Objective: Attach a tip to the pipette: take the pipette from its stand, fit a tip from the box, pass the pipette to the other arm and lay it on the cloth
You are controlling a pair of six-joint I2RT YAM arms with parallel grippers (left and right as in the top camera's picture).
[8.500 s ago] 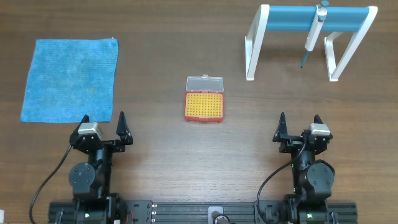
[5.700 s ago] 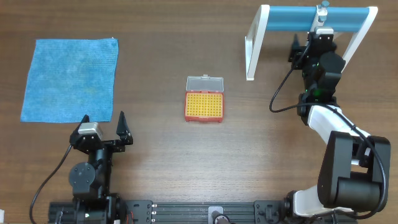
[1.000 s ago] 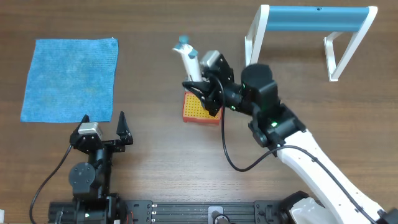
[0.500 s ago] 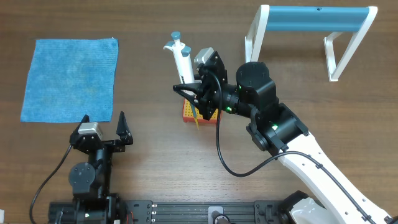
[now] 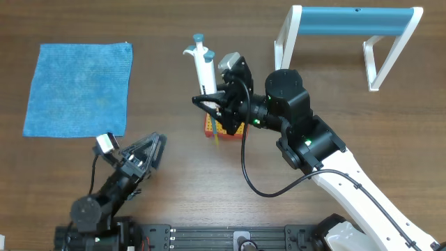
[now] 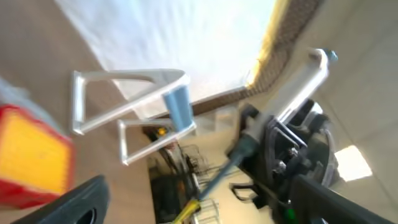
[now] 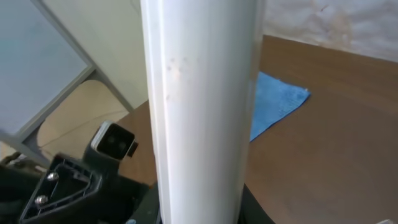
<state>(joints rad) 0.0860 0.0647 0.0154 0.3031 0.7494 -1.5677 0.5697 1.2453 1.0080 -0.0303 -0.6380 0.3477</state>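
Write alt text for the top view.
The right gripper holds a white pipette at the red tip box, centre frame. The left gripper sits lower left, angled toward it; a blue cloth lies upper left, the empty stand upper right.

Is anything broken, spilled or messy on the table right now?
Nothing stands out. The pipette is upright in the right gripper above the tip box, with a yellow tip on its end. The blue cloth lies flat and the stand is upright. No tips lie loose on the table.
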